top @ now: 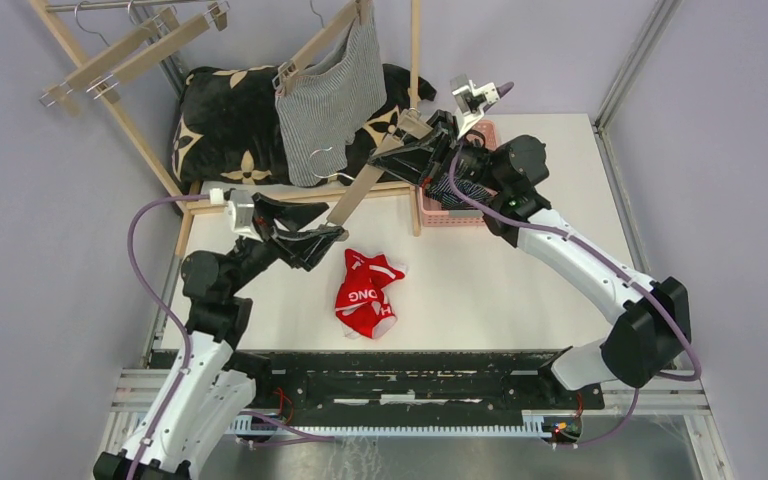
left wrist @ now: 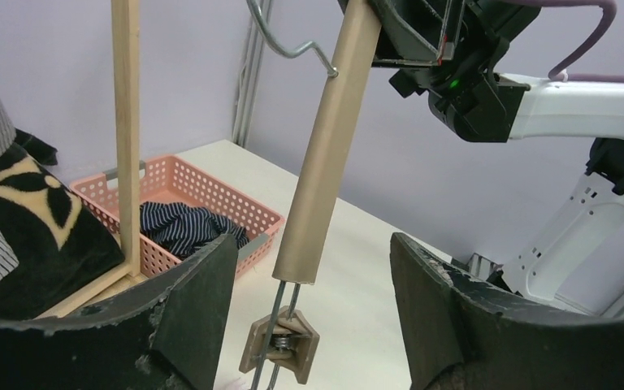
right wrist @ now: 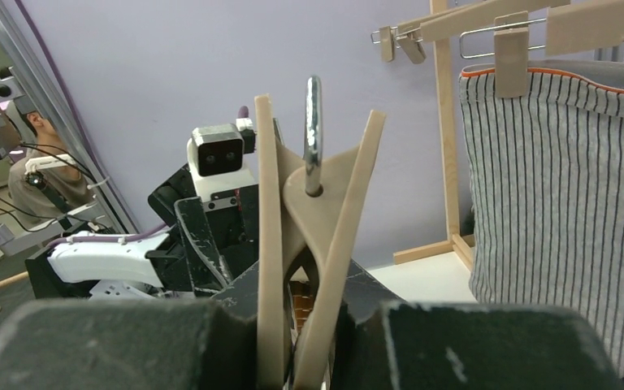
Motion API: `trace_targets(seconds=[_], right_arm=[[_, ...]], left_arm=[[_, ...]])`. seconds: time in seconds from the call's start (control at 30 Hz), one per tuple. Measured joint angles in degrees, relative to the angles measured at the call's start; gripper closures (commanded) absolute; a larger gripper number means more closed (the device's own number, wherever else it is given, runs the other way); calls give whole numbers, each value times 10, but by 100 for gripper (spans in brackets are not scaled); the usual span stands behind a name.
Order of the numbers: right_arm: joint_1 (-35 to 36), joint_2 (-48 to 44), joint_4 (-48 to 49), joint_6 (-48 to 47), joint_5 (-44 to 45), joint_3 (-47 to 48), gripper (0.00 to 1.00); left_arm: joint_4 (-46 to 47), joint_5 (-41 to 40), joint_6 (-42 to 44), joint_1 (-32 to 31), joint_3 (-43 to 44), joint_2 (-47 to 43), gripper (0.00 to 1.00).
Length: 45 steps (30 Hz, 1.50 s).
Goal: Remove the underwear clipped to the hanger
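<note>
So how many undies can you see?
3. A grey striped pair hangs clipped to a hanger, a red pair lies on the table, and a navy striped pair sits in the pink basket. More could be hidden.

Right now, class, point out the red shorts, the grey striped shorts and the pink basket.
red shorts (top: 362, 297): top external view, on the white lettering.
grey striped shorts (top: 330, 100): top external view, middle of the hanging cloth.
pink basket (left wrist: 211, 192): left wrist view, on its perforated wall.
</note>
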Motion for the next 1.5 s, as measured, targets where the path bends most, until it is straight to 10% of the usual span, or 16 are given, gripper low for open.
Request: trace_targets(seconds=[0.27, 0.4, 0.7, 0.83, 1.0, 1.5], right_arm=[[2, 10, 21, 30, -11, 2, 99], [6, 10, 28, 34, -13, 2, 99], [7, 11, 34, 40, -13, 2, 99], [8, 10, 27, 35, -12, 2, 97], [12, -7, -31, -10, 2, 1, 56], [42, -147, -280, -246, 177, -166, 44]], left_arm=[[9, 16, 0, 0, 5, 39, 28], [20, 23, -3, 0, 5, 44, 66], [62, 58, -16, -3, 5, 52, 97], [60, 59, -19, -3, 5, 50, 97], [15, 54, -20, -3, 5, 22, 97], [-488, -209, 116, -3, 276, -98, 97]])
